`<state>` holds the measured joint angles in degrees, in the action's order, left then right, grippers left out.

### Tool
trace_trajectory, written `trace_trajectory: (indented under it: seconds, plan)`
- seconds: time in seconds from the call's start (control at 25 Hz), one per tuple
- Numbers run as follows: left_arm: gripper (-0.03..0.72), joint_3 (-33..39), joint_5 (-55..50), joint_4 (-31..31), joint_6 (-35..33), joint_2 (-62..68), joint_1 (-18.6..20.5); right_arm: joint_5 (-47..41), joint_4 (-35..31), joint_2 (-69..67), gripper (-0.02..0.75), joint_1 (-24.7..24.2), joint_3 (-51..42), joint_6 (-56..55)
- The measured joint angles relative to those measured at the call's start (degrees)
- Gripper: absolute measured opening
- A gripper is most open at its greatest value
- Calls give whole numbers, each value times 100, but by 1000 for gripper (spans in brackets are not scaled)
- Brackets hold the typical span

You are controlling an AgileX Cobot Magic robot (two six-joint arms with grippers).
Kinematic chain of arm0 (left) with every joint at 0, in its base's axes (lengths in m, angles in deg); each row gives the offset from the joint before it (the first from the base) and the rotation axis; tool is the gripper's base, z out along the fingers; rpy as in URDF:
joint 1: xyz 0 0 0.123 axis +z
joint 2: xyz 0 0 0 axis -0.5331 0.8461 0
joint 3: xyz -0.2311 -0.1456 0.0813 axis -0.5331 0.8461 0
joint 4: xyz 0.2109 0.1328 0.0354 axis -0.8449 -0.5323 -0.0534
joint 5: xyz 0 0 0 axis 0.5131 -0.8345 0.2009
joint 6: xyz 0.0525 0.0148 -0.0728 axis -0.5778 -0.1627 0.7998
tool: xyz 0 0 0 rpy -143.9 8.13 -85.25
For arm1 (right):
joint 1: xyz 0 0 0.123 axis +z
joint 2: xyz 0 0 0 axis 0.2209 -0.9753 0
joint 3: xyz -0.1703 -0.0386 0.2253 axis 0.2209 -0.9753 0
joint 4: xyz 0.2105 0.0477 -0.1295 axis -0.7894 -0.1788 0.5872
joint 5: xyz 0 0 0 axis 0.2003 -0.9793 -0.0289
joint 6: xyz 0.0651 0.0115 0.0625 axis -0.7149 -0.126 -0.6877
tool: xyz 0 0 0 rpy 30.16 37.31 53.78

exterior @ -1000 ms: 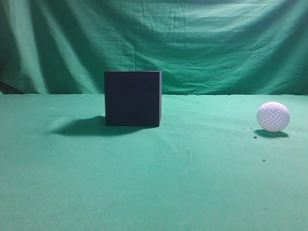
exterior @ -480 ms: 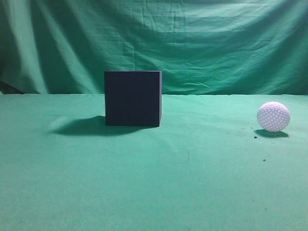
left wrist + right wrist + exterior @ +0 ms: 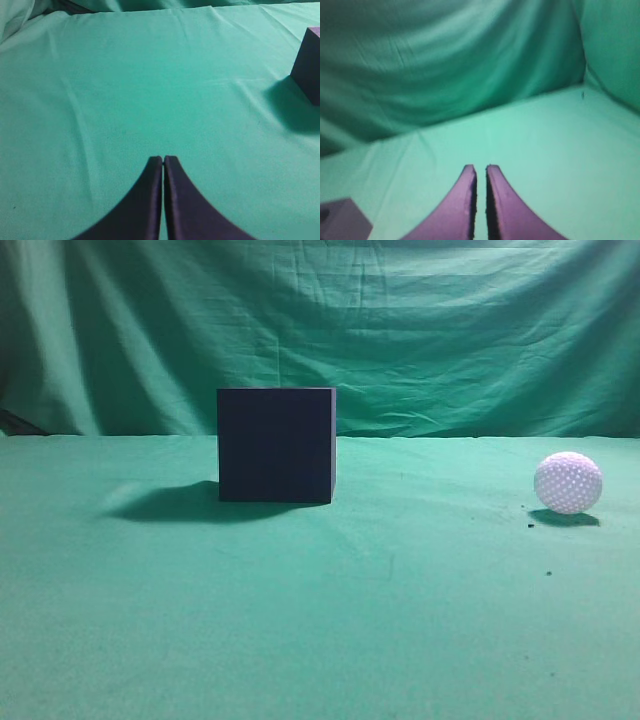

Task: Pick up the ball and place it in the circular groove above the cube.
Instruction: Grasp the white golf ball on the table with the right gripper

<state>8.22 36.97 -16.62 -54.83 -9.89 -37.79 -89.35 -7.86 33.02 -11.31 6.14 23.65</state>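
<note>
The dark navy-black cube (image 3: 276, 445) stands on the green cloth left of centre in the exterior view. The white dimpled ball (image 3: 568, 482) rests on the cloth at the far right, well apart from the cube. Neither gripper shows in the exterior view. In the left wrist view my left gripper (image 3: 163, 159) is shut and empty above bare cloth, with the cube (image 3: 308, 65) at the right edge. In the right wrist view my right gripper (image 3: 480, 168) is nearly shut with a thin gap and holds nothing; the cube's top corner (image 3: 342, 220) shows at the lower left. The ball is out of both wrist views.
Green cloth (image 3: 320, 620) covers the table and hangs as a backdrop (image 3: 400, 330) behind it. A few small dark specks (image 3: 529, 524) lie near the ball. The cube casts a shadow to its left.
</note>
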Motion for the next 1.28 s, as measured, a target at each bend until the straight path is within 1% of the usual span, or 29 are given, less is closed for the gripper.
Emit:
trace_trajectory:
  seconds: [0.12,0.28,0.36,0.48,0.52,0.56,0.72,0.8,0.92,1.04,1.08,1.12,1.16,1.2,1.28]
  plan:
    - [0,0,0,0,0,0,0,-545,-155,-828,48,0,480,-13]
    - [0,0,0,0,0,0,0,-750,-328,-1607,48,32,717,42]
    - [0,0,0,0,0,0,0,-911,-380,-1904,48,150,930,392]
    - [0,0,0,0,0,0,0,-1538,-418,-2457,48,422,1473,1283]
    - [0,0,0,0,0,0,0,-1841,-418,-2709,0,491,1684,1574]
    - [0,0,0,0,0,0,0,-2155,-418,-2938,0,574,1899,1812]
    - [0,0,0,0,0,0,0,-3113,-418,-4065,0,950,2628,2130]
    - [0,0,0,0,0,0,0,-3340,-418,-4617,0,1248,3018,2157]
    - [0,0,0,0,0,0,0,-3430,-375,-5421,0,1697,3434,2170]
    - [0,0,0,0,0,0,0,-3439,-151,-6158,0,2067,3796,2191]
    - [0,0,0,0,0,0,0,-3439,-73,-6363,48,2121,3910,2195]
    - [0,0,0,0,0,0,0,-3439,-28,-6560,48,2160,4014,2204]
    - [0,0,0,0,0,0,0,-3452,-5,-6784,124,2172,4096,2204]
    - [0,0,0,0,0,0,0,-3476,50,-6989,169,2172,4188,2204]
    - [0,0,0,0,0,0,0,-3502,137,-7316,307,2172,4343,2204]
